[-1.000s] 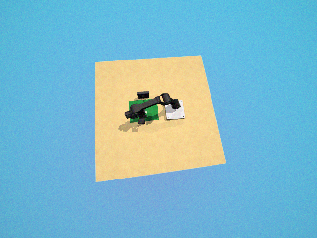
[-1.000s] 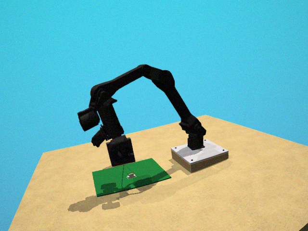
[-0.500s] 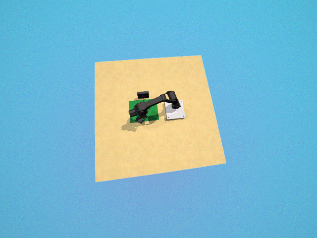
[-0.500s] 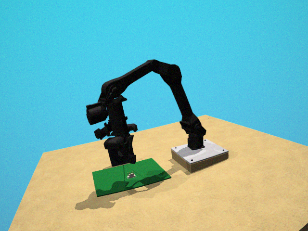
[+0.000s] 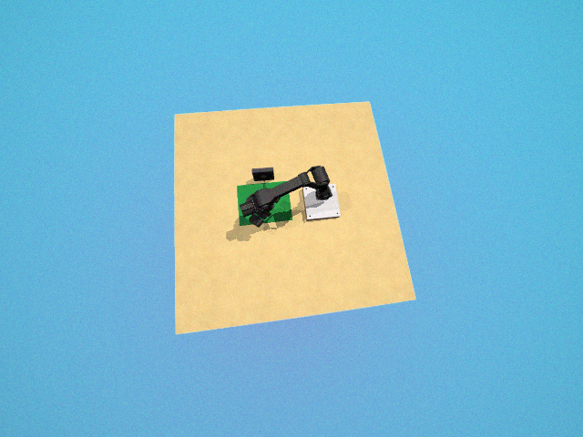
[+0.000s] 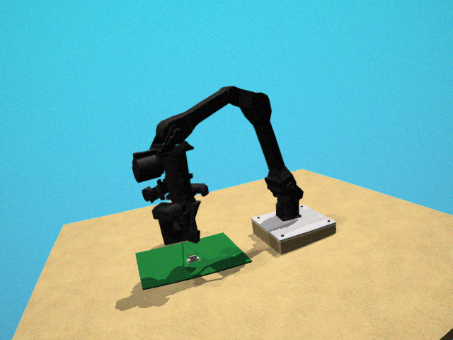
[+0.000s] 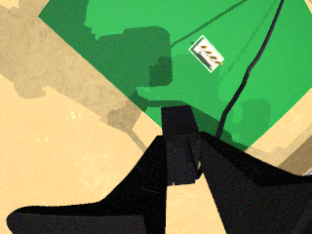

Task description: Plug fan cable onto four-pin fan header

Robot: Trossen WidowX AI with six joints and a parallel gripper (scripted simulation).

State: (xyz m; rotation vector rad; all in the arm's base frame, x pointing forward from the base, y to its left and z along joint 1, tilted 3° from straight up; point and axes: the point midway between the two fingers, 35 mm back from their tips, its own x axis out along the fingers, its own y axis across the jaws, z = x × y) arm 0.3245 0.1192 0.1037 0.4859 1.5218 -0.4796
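My gripper is shut on the black plug, which sticks out past the fingertips in the wrist view. The dark cable runs from beside the right finger to the upper right. The green board lies flat. Its white four-pin header is uncovered, with its pins showing. The plug is above the board and off the header, which lies up and to the right of it in the wrist view. In the top view the arm hides the fingertips.
The black fan stands upright at the board's far edge; in the exterior view the gripper partly overlaps it. The arm's pale base plate sits on a block right of the board. The arm arches over the board and casts shadows on it.
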